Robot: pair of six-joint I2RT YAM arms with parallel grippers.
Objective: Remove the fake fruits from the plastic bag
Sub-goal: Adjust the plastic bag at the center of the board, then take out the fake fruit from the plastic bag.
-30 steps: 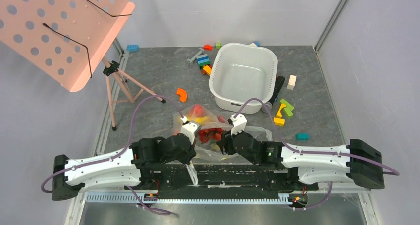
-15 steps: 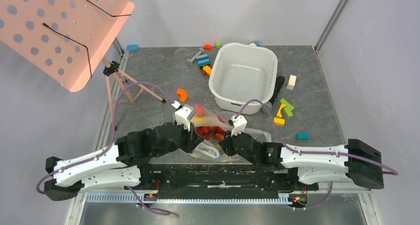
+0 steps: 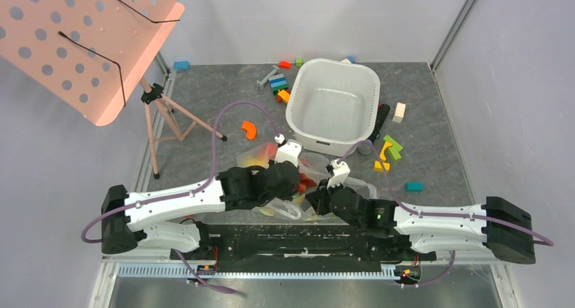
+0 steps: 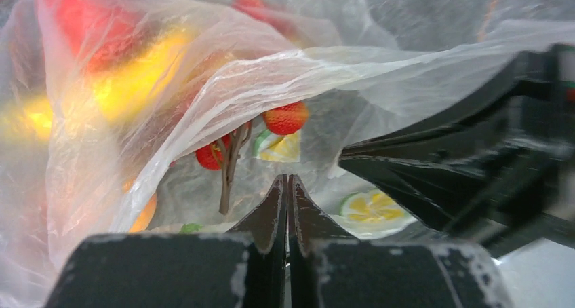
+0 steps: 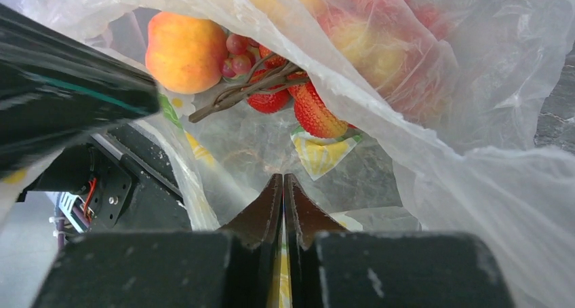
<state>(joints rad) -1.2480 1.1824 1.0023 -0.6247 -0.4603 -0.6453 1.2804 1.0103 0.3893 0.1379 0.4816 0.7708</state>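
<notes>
Top view: the plastic bag (image 3: 356, 182) lies just on the near side of the white basin (image 3: 308, 140), with the fake fruits (image 3: 306, 181) inside it.

Left wrist: the left gripper (image 4: 286, 180) is pressed together at the bag's mouth; we cannot tell whether it nips any film.

Right wrist: the right gripper (image 5: 283, 178) is shut below the peach (image 5: 184, 45), with no film seen between its fingertips. We judge that the thin film could slip or tear, so the fruits stay trapped.

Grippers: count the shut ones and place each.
2. The left gripper is shut at the mouth of the plastic bag, pointing at the grape bunch; the right gripper is shut there too, peach ahead-left. Neither is hidden.
</notes>
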